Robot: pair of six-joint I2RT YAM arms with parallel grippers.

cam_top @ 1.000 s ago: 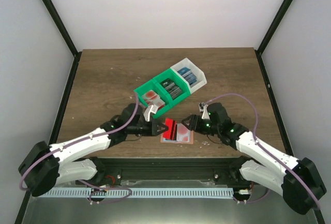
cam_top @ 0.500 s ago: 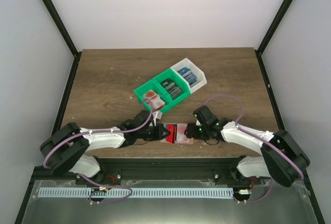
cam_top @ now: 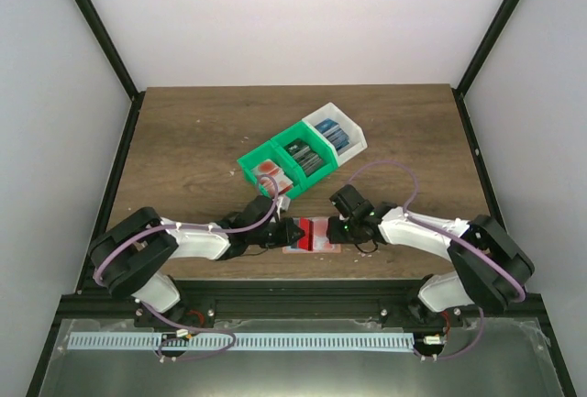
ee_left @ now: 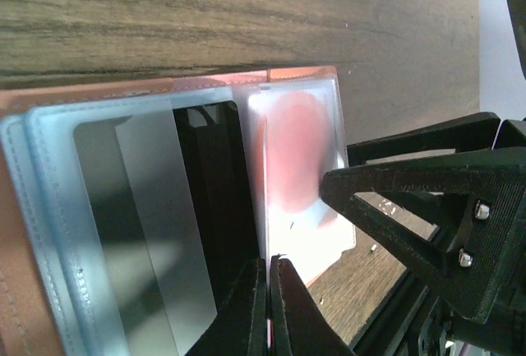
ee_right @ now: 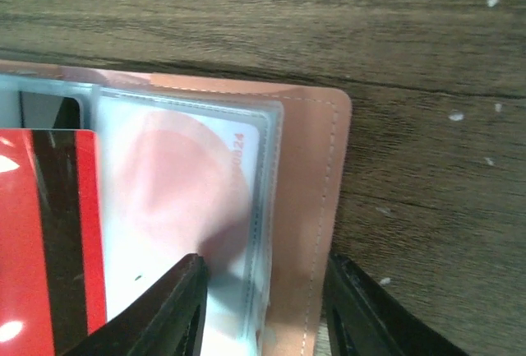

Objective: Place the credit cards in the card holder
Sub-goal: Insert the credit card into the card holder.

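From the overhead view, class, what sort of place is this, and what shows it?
Probably a robot test cell: plain white walls around a wooden table, two mounted arms, and bins of cards.

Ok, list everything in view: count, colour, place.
table: one, brown wood, under everything.
bins: three joined, two green, one white, mid-table.
binned cards: red-white, dark and blue stacks, one per bin.
card holder: one, salmon-orange, open, near edge.
sleeved cards: two, one white with red disc, one grey with black stripe, in the holder's clear sleeves.
red card: one, black-striped, over the holder.
left tool: black, shut on red card.
right tool: black, open, astride the holder's edge.
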